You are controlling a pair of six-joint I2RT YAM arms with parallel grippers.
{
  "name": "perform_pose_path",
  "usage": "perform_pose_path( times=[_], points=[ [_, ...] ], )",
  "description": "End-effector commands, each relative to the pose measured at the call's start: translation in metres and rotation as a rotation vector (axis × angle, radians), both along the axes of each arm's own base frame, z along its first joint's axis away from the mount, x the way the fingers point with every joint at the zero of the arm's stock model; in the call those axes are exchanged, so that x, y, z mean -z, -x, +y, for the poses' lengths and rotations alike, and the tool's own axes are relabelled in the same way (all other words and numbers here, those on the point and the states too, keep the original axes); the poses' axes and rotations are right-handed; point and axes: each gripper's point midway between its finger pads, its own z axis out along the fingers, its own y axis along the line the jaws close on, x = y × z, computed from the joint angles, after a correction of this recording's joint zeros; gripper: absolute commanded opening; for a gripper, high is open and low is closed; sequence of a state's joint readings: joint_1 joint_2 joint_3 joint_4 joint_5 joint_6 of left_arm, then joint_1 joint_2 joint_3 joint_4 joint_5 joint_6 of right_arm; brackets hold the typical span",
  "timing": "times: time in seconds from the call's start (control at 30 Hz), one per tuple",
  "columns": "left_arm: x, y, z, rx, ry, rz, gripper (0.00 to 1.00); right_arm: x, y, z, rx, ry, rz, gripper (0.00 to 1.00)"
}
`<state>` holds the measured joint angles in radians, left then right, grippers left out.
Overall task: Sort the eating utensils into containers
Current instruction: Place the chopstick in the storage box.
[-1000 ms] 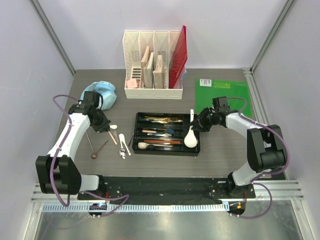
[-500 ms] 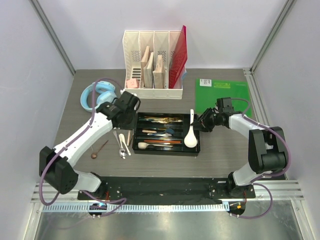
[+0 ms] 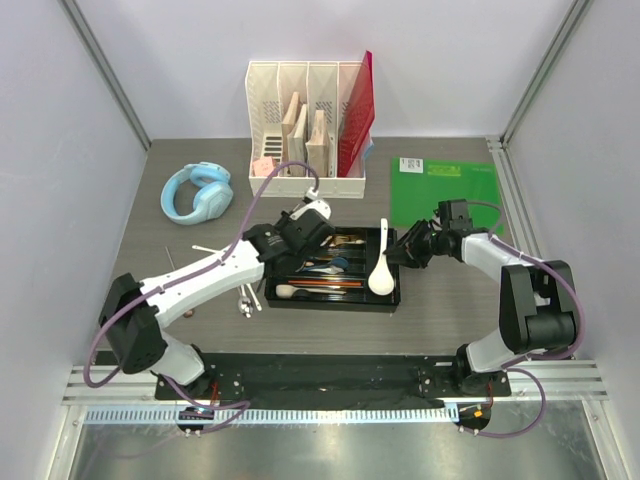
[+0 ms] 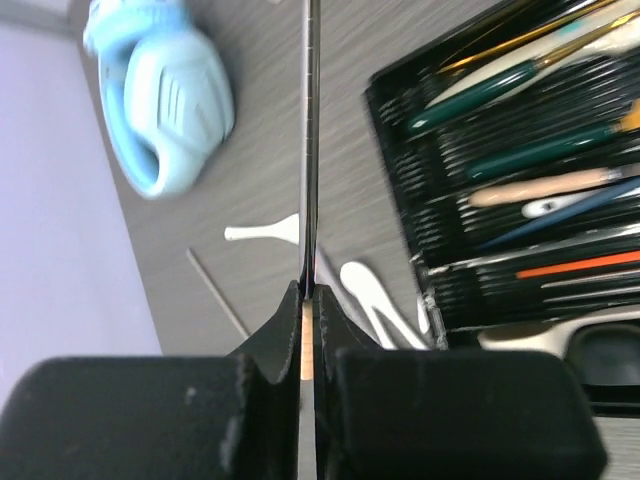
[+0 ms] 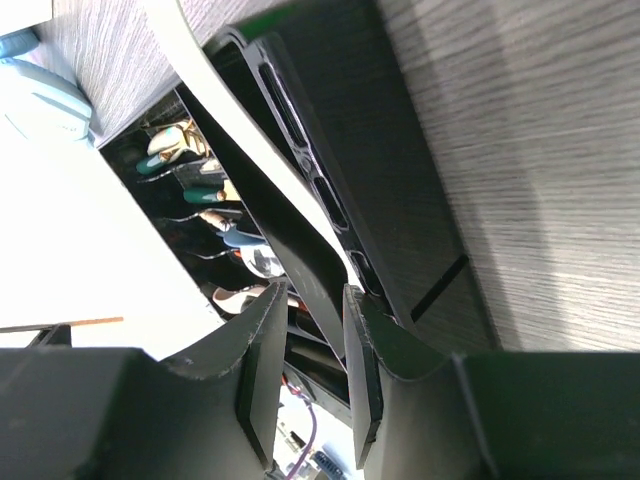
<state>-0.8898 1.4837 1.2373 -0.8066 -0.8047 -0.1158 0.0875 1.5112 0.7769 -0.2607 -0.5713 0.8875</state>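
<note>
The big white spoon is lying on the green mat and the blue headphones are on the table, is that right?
Not quite. The large white ceramic soup spoon lies in the right-end compartment of the shallow black plastic cutlery tray, not on the flat green mat. The top external view shows it. The light blue headphones are on the grey table, as you said.

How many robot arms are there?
2. The left arm reaches over the black tray's left end, pinching a thin stick; the right arm hovers at the tray's right rim.
</note>
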Motion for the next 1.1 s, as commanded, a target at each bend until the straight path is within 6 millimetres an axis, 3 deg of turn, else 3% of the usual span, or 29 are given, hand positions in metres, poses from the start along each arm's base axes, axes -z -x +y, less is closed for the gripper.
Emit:
perform_pose_path(
  times=[0.0, 0.17, 0.27, 0.4, 0.53, 0.57, 0.83, 1.07],
  points=[
    [-0.011, -0.021, -0.04, 0.144, -0.005, -0.039, 0.0, -0.005, 0.001, -0.006, 0.002, 0.006, -0.034, 0.35],
    [0.024, -0.002, -0.088, 0.359, -0.083, 0.072, 0.0, 0.0, 0.003, -0.009, 0.005, 0.001, -0.018, 0.35],
    [0.048, 0.011, -0.101, 0.441, -0.134, 0.137, 0.0, 0.0, 0.004, -0.012, 0.009, -0.001, -0.019, 0.35],
    [0.065, 0.026, -0.118, 0.534, -0.14, 0.167, 0.0, 0.004, 0.007, -0.015, 0.02, -0.009, 0.0, 0.35],
    [0.073, 0.036, -0.123, 0.625, -0.17, 0.143, 0.0, 0.008, 0.01, -0.017, 0.026, -0.014, 0.011, 0.35],
    [0.082, 0.039, -0.116, 0.639, -0.197, 0.153, 0.0, 0.008, 0.01, -0.017, 0.028, -0.013, 0.012, 0.35],
    [0.095, 0.037, -0.105, 0.675, -0.272, 0.117, 0.0, 0.012, 0.017, -0.017, 0.037, -0.032, 0.031, 0.35],
    [0.095, 0.028, -0.119, 0.741, -0.312, 0.086, 0.0, 0.011, 0.021, -0.017, 0.038, -0.038, 0.033, 0.35]
  ],
)
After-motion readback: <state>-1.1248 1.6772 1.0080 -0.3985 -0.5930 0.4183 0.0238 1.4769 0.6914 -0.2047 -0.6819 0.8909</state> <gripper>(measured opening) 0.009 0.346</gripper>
